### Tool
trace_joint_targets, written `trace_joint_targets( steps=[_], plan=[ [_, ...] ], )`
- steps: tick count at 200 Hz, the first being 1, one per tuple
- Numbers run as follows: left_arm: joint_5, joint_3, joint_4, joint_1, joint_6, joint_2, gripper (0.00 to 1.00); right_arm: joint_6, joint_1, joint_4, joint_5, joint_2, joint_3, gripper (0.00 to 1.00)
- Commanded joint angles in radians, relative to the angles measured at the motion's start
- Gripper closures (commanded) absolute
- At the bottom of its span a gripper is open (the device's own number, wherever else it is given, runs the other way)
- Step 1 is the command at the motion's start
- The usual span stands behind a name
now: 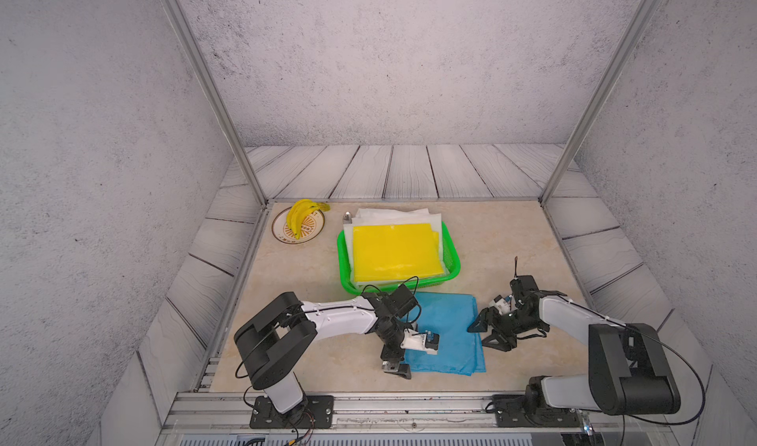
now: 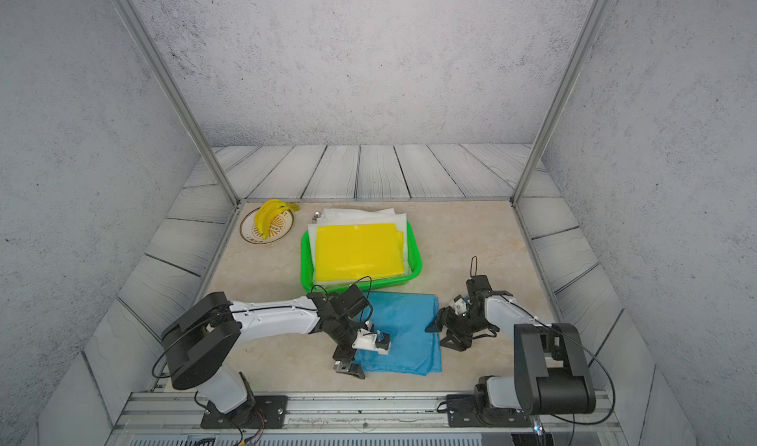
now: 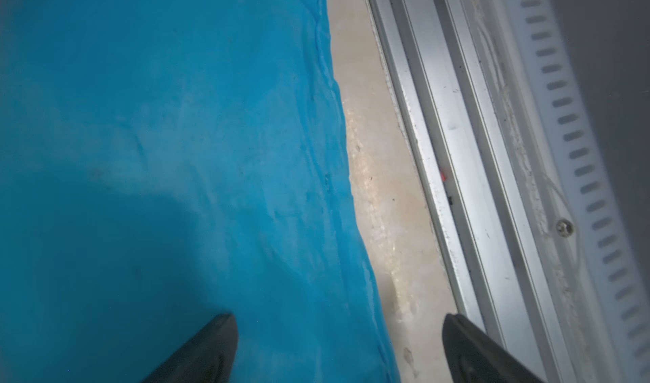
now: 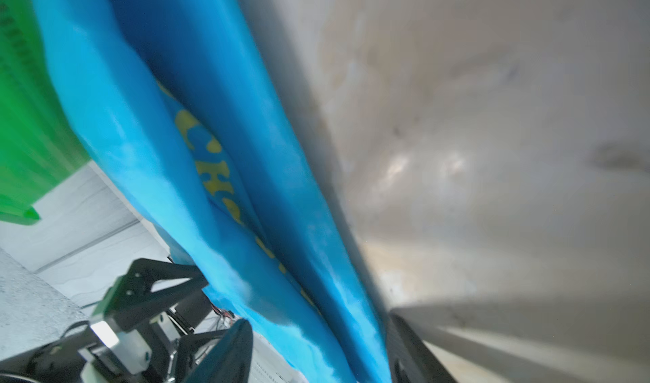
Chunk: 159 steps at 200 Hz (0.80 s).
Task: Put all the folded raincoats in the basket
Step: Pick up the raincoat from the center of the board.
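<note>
The folded raincoat (image 1: 446,329), a blue, lightly creased rectangle, lies flat on the worktop (image 1: 295,284) just in front of the basket (image 1: 454,259), outside it. The basket is bright green, rectangular and mesh-sided, standing upright, with a yellow folded sheet (image 1: 395,253) on white sheets (image 1: 393,214) inside

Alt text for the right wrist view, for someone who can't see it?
The folded edge of the blue raincoat, with yellow lettering between its layers, runs between the two black fingers of the right gripper, whose jaws stand apart. Around it: beige tabletop, a corner of the green basket, and part of the left arm, blurred.
</note>
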Motion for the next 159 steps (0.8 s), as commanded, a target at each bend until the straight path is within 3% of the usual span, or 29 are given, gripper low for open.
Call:
trace_joint_targets(
  steps=[1,36,109,128,159],
  plan=[
    [0.103,-0.012,-0.013,0.037,-0.042,-0.032,0.02,-0.015,0.017,-0.125,0.102,-0.019,0.031,0.35],
    [0.107,0.019,0.088,0.037,-0.113,0.005,0.02,-0.006,0.037,-0.092,0.056,0.001,0.013,0.36],
    [0.153,0.13,0.132,0.0,-0.195,0.173,0.07,-0.008,0.135,0.048,-0.019,0.074,-0.031,0.37],
    [0.159,0.134,0.146,-0.008,-0.211,0.176,0.06,-0.01,0.145,0.055,-0.027,0.09,-0.032,0.41],
    [0.158,0.159,0.096,-0.007,-0.181,0.17,0.06,-0.006,0.152,0.067,-0.035,0.097,-0.043,0.58]
  ],
)
